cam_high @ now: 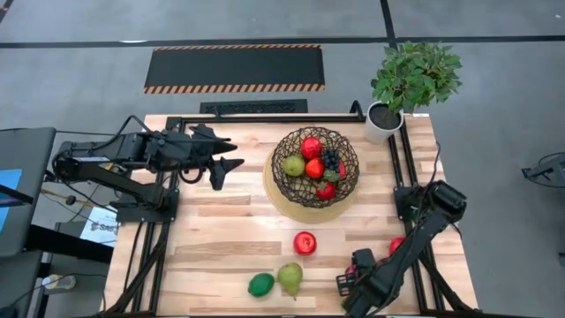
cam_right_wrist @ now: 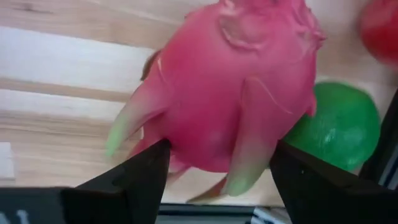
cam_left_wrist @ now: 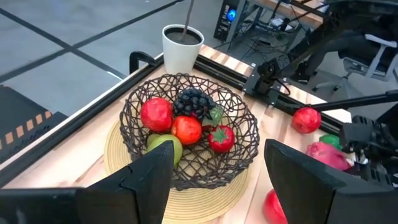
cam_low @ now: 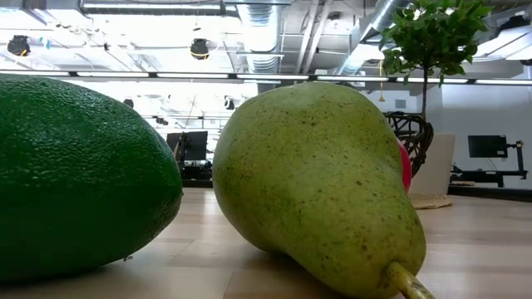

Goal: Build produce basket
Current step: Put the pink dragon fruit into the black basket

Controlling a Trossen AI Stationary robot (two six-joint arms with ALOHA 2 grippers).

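my right gripper (cam_right_wrist: pixel 217 171) is down at the near right corner of the table (cam_high: pixel 221 230), fingers spread wide on either side of the dragon fruit (cam_right_wrist: pixel 233 87); i judge they bracket it and have not closed, since the pads sit just off its skin. a lime (cam_right_wrist: pixel 339 130) lies just beside the fruit, behind it, and a red apple (cam_right_wrist: pixel 379 28) a little further on. step in hand, as i read it: picking up the dragon fruit for the basket. next move calls for closing gently on the widest part, clear of the green tips, then lifting without nudging the lime. my right arm is folded low, wrist pitched down toward the boards. still loose on the near boards: a second lime (cam_high: pixel 260 284) and a pear (cam_high: pixel 290 278) side by side, and another apple (cam_high: pixel 305 243) at 12 o'clock from the pear. further off, the basket (cam_high: pixel 315 166) sits at mid-table, already holding apples, a pear and grapes. my left gripper (cam_left_wrist: pixel 217 180) hangs at the basket's 9 o'clock, fingers apart, holding nothing, arm stretched level. the potted plant (cam_high: pixel 402 84) stands at the basket's 2 o'clock, far corner.
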